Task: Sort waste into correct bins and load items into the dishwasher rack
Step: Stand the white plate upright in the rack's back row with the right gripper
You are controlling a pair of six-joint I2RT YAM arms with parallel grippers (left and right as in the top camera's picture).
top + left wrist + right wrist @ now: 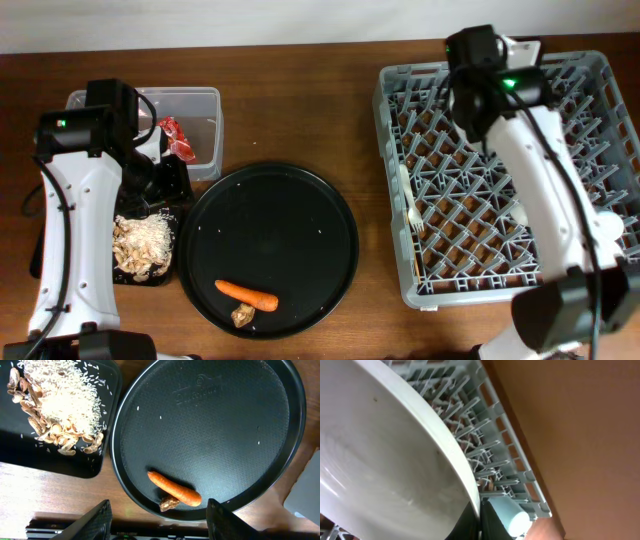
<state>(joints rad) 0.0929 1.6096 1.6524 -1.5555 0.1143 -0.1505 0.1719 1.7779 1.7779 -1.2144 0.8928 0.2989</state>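
An orange carrot (pixel 246 293) (pixel 175 489) and a small brown chunk (pixel 242 316) (pixel 169 504) lie at the near edge of the large round black tray (pixel 290 215). My left gripper (pixel 160 525) hangs open, holding nothing. The crinkled red wrapper (pixel 180 140) lies in the clear tub (pixel 195 105). White rice and peanut-like scraps (pixel 140 242) (pixel 55 405) cover part of the flat black tray (pixel 128 277). My right gripper (pixel 480 522) is shut on the rim of the white plate (pixel 385 460), over the grey dishwasher rack (pixel 590 120) (pixel 495 425). A light-blue cup (pixel 512 515) lies in the rack.
A white fork (pixel 411 205) lies along the rack's left side. In the overhead view my right arm (pixel 540 170) crosses the rack and hides the plate. My left arm (pixel 75 220) stands over the flat tray's left side. Bare wooden table (pixel 300 110) separates tub and rack.
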